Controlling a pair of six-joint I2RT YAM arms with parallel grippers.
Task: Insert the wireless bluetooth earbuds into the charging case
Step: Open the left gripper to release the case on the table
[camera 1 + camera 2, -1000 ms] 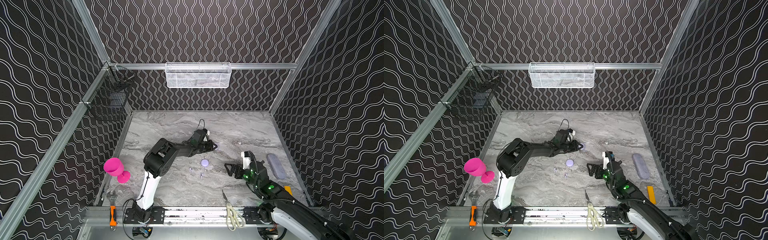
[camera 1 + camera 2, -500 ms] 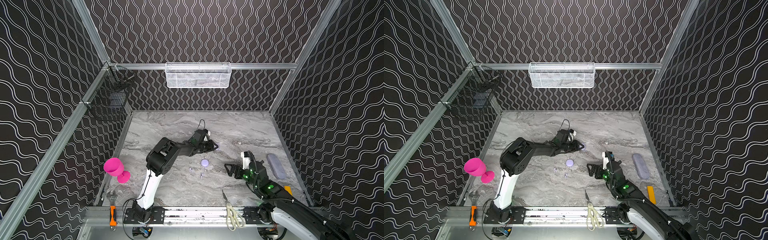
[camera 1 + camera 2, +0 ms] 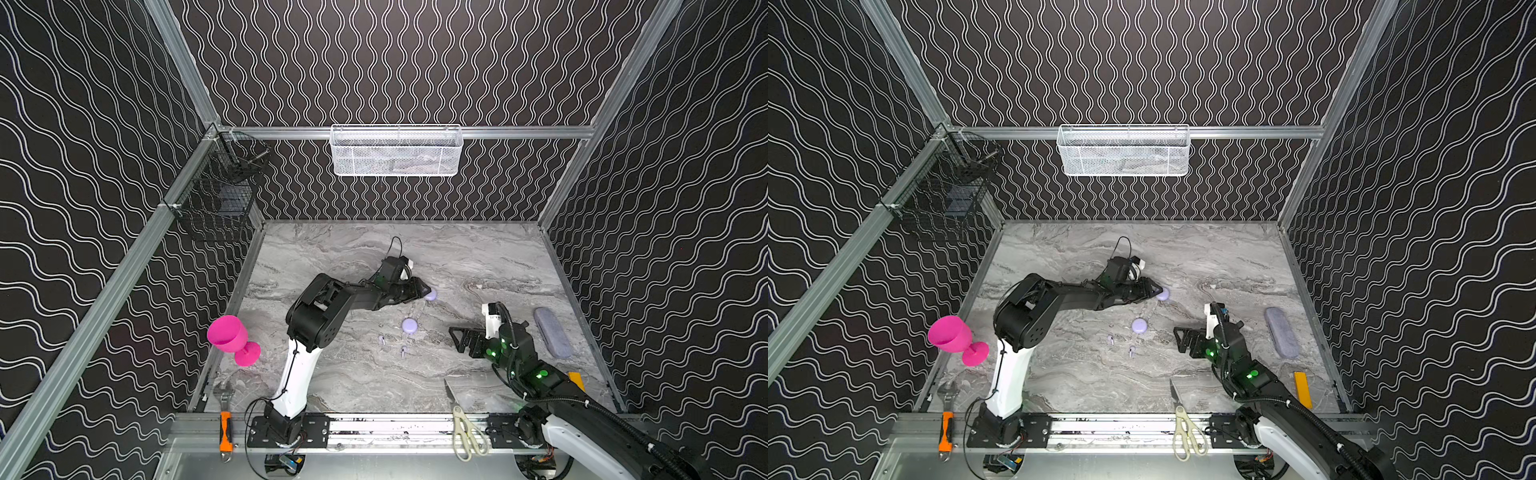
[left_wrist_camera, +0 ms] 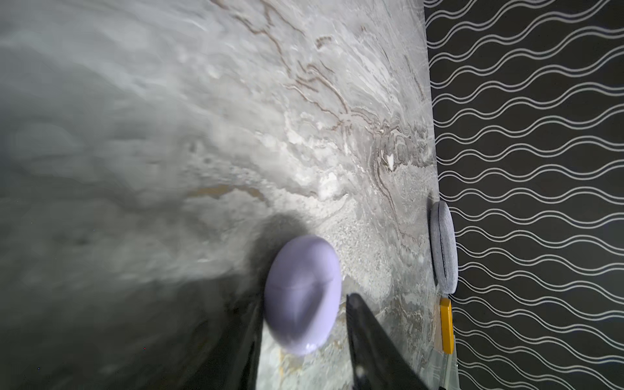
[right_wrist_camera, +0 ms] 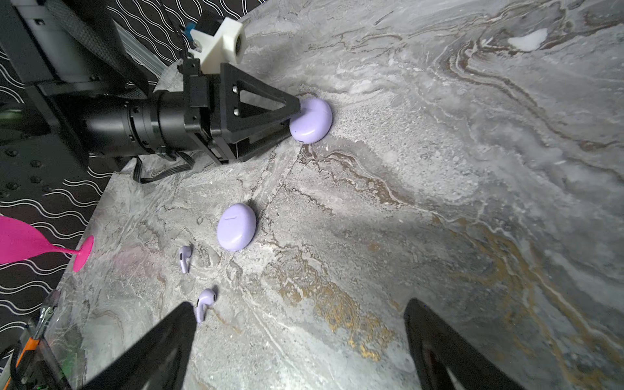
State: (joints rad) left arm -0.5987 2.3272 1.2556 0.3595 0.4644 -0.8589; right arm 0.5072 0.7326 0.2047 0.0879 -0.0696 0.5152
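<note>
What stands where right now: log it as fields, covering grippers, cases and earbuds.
left gripper: jaws parted around the far case
right gripper: open, empty, above the table
far case: closed, on the table
near case: closed, untouched
earbuds: two in view, loose beside the near case

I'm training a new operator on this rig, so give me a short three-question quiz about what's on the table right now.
1. How many earbuds lie loose on the table?
2. True or false: the jaws of the left gripper flank the lavender case nearest the earbuds.
3. The right gripper holds: A an earbud, B a case, C nothing.
Key: 1 two. 2 false; they flank the farther case. 3 C.
</note>
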